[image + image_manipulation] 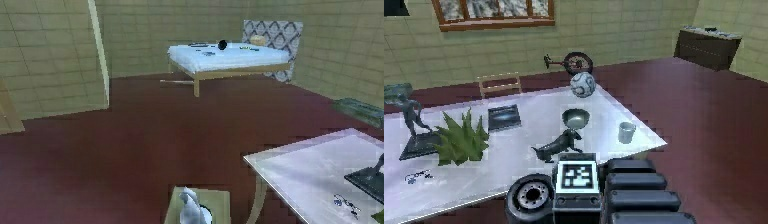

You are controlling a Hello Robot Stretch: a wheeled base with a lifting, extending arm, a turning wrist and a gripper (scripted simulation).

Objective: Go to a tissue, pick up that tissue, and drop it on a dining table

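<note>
Find tissue [193,211] in forward view: white tuft on top of small beige stool, just left of table [320,165] near corner, beside table leg, below tabletop level. Find gripper [526,200] in arm side view: dark round body at table's near edge, left of white marker square [579,181], tabletop behind it. Finger state: you cannot tell. Load: you cannot tell whether it holds anything. Tissue-to-gripper spacing: cannot tell. On table beyond gripper: dark dog figurine [556,146], bowl [576,118], cup [626,131].
</note>
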